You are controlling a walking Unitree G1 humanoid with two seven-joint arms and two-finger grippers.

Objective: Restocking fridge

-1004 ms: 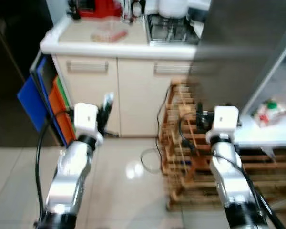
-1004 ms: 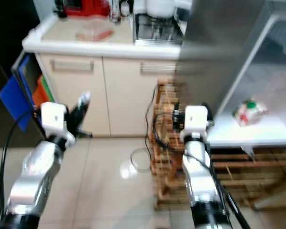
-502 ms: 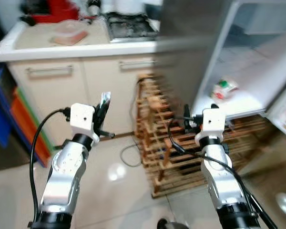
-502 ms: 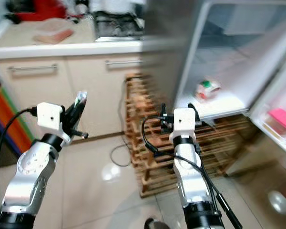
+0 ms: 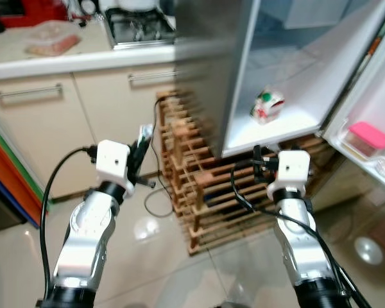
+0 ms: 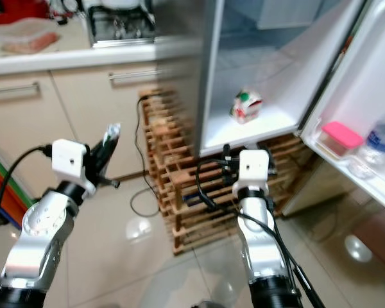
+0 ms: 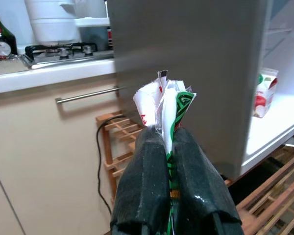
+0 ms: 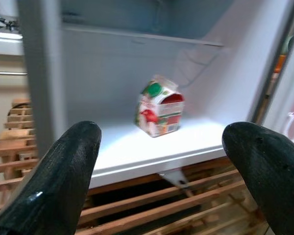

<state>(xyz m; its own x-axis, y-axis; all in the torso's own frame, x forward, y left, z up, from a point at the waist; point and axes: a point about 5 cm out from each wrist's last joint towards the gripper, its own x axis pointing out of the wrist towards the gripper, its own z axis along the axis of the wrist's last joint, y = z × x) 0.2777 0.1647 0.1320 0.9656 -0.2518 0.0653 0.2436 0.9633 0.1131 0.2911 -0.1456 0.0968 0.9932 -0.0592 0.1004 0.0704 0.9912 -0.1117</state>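
Right now my left claw [image 7: 167, 147] is clenched on a folded packet [image 7: 165, 105] with green, red and white print, pinched upright between its two fingers [image 7: 142, 181] and raised ahead of my left arm. My right claw [image 8: 161, 161] is released, its fingers [image 8: 59, 166] spread wide, empty, and aimed at the open fridge [image 5: 289, 64]. Just past both arms a wooden rack [image 5: 192, 186] stands on the glossy tiled floor [image 5: 154, 256], with a black cable [image 5: 155, 192] trailing beside it. Above the rack, on the white fridge shelf [image 5: 289, 125], I see a small carton [image 5: 267, 106] sitting alone, tilted. To my right the fridge door [image 6: 372, 96] hangs open, and its door bin holds a pink box [image 6: 342, 135] and a clear bottle [image 6: 380, 136]. Farther left, cream cabinets carry a tabletop [image 5: 70, 61] with a stove [image 5: 136, 29] on it.
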